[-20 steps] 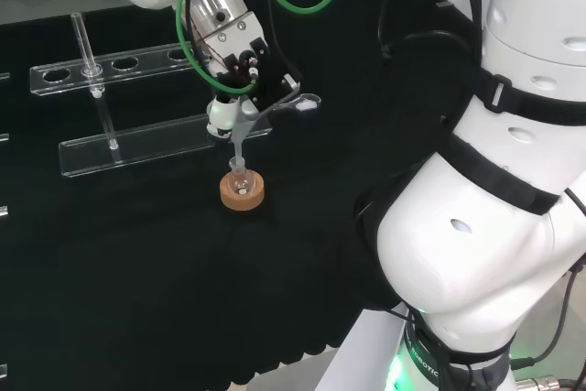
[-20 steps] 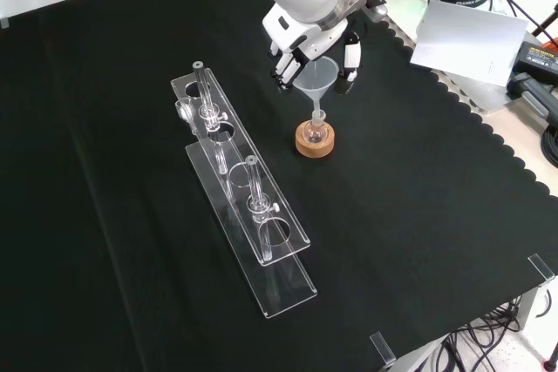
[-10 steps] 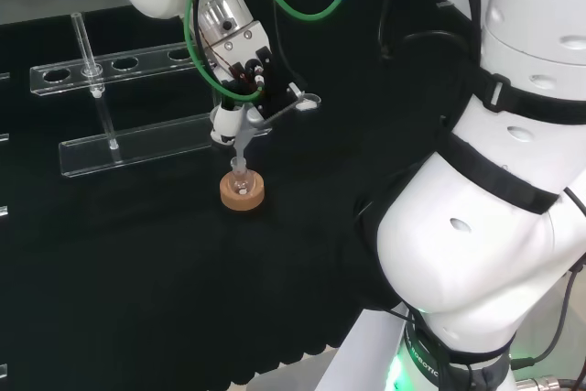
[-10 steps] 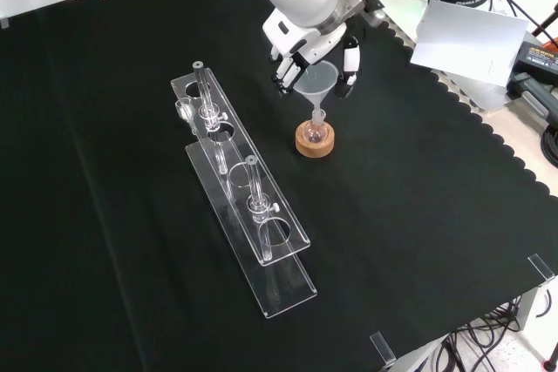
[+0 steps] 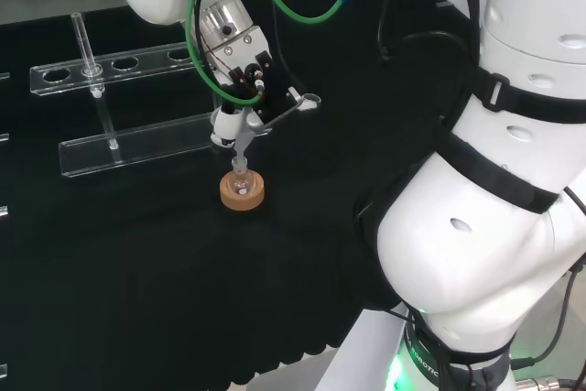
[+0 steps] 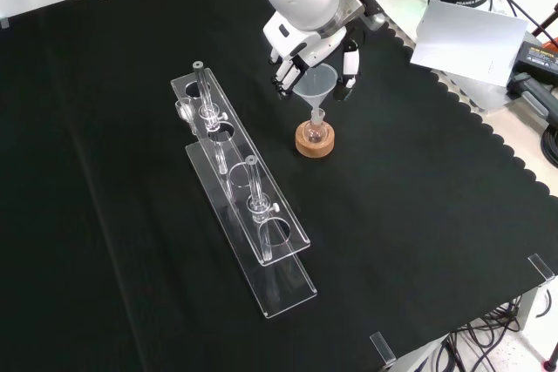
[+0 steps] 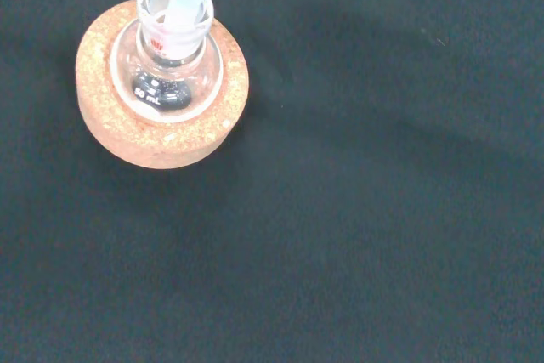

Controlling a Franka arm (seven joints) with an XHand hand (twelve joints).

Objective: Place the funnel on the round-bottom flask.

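A rack of clear plastic is seen nearest in the front view, two long strips, one raised above the other, on the black cloth (image 6: 418,241), with a few clear tubes (image 6: 253,182) standing in their holes. Farther off and to the right in that view, a cork ring (image 6: 315,141) is set on the cloth, and the round-bottom flask (image 6: 315,131) is seated upright in it. In the wrist view the funnel's stem is seen entering the flask's neck. The funnel (image 6: 316,84) stands above the flask with its stem in the neck and its wide cone uppermost. Just beyond, the hand (image 6: 301,50) is placed around the cone, its fingers (image 6: 349,63) curled on either side of the rim; whether they touch the rim cannot be told.
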